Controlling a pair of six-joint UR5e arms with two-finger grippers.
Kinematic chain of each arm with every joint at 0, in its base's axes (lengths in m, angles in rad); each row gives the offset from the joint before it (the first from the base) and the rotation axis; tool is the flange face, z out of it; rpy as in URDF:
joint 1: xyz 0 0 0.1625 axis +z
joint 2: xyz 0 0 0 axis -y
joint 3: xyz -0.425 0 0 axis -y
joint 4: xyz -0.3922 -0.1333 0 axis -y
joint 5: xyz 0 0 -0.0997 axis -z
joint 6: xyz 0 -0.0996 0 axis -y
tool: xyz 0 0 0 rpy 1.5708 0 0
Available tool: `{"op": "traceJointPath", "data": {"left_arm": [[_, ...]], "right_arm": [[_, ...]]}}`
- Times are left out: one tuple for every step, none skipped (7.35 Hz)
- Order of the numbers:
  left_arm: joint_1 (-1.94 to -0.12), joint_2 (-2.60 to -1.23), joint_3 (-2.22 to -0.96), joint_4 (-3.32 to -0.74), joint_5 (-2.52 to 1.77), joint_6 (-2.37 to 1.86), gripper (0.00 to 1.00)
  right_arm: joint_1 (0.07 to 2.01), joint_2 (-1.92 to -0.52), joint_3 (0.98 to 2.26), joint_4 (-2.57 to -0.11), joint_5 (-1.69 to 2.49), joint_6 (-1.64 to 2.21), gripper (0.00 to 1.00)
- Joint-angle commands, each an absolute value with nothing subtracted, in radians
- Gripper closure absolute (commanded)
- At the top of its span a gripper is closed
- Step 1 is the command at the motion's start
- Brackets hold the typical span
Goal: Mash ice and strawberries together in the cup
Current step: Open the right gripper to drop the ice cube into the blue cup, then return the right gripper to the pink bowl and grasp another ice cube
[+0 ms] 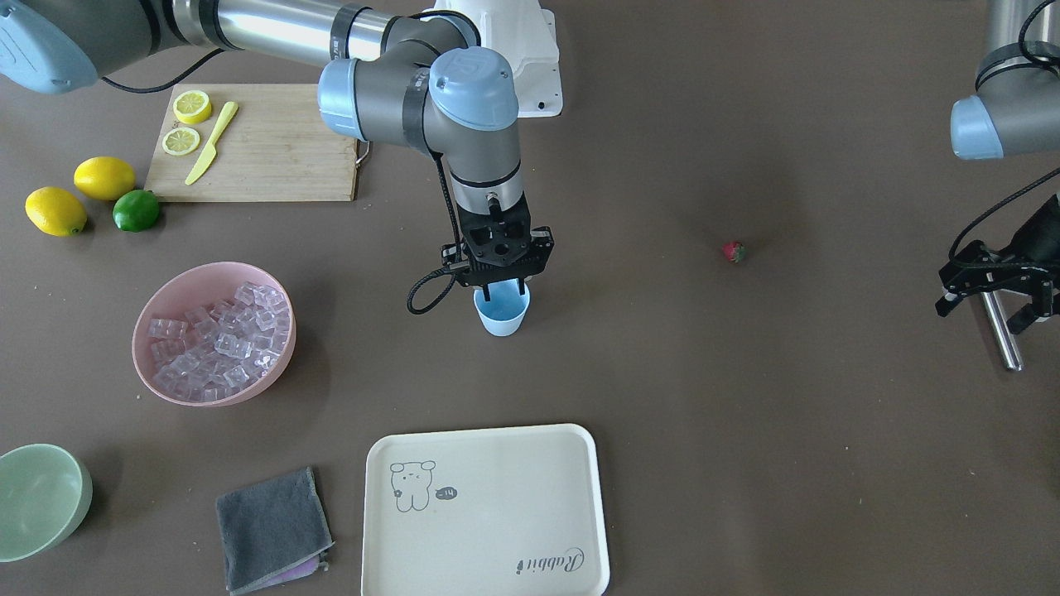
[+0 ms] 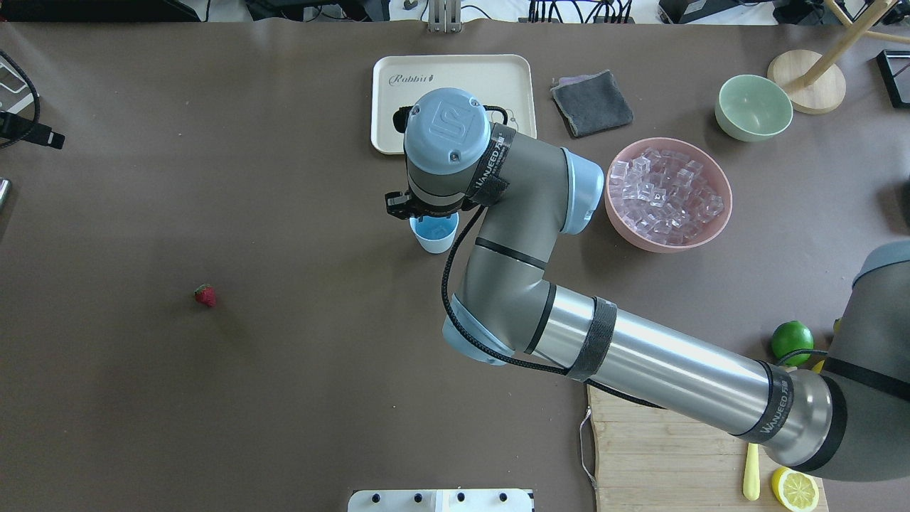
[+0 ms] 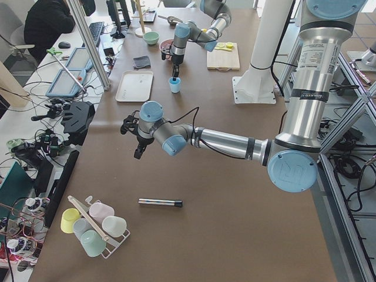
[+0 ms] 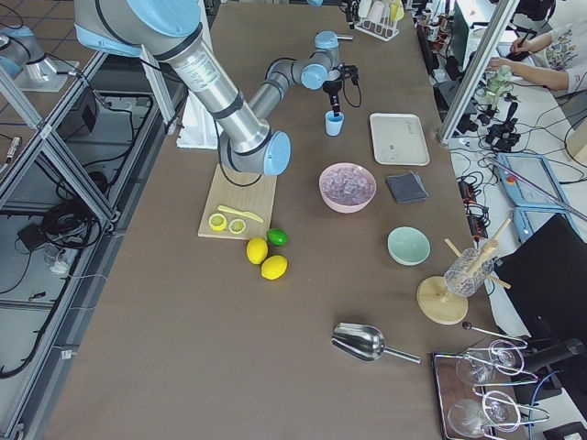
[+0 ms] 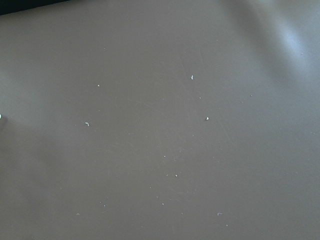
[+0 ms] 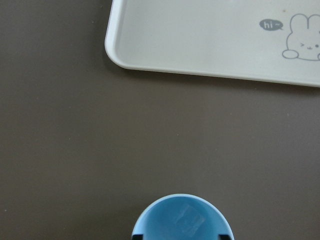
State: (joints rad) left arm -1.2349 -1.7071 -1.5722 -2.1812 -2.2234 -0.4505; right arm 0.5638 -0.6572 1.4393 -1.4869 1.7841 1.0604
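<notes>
Step in hand, as I read it: loading the cup, mashing not started.

Clock bearings are overhead view, centred on the light blue tapered plastic cup [image 2: 434, 242], which stands upright mid brown tabletop [image 2: 284, 398].

- Right hand [image 1: 505, 290] hangs straight over the cup mouth, fingertips about at the rim. Jaws are apart roughly as wide as the mouth, and nothing shows between them.
- Right wrist view: one clear square ice cube [image 6: 189, 219] on the cup bottom. I see nothing else in there.
- The other clear ice cubes [image 2: 665, 192] sit in the wide pink bowl [image 2: 668, 245], 3 o'clock, near.
- Cream rectangular tray [image 2: 387, 114] is at 12 o'clock.
- Small red strawberry with a green top [image 2: 205, 295] lies alone on the tabletop, 8 o'clock, well apart from the cup.
- Left hand [image 1: 990, 308] is farther out toward 9 o'clock, jaws spread and holding nothing. Its wrist camera sees only tabletop.
- Slim metal rod [image 3: 160, 202] lies flat near the left hand. My guess is it's the masher.

Next, my read:
- Right hand lifts clear of the rim.
- The strawberry has to go in, and the left hand is closer.
- That needs a top-down pinch on a tiny berry that may roll, then a low release over a narrow mouth.
- The cup looks light and is unheld, so it needs steadying once the rod goes in.
</notes>
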Motion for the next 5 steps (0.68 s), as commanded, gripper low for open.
{"op": "traceJointPath", "data": {"left_arm": [[-1.235,-1.706,-1.569,-2.181,-2.221,-0.448,0.02],[-1.235,-1.706,-1.569,-2.181,-2.221,-0.448,0.02],[-1.235,-1.707,-1.574,-2.181,-2.221,-0.449,0.02],[-1.235,-1.707,-1.572,-2.183,-2.221,-0.448,0.02],[-1.235,-1.706,-1.574,-2.183,-2.221,-0.448,0.02]], "right_arm": [[0.686,-0.672,1.494,-1.531,1.915,1.055,0.34],[0.774,-0.695,1.523,-1.576,2.013,1.014,0.36],[0.846,-0.775,1.578,-1.581,2.048,0.856,0.39],[0.926,-0.854,1.581,-1.578,2.125,0.684,0.39],[0.951,-0.903,1.563,-1.577,2.120,0.446,0.39]]}}
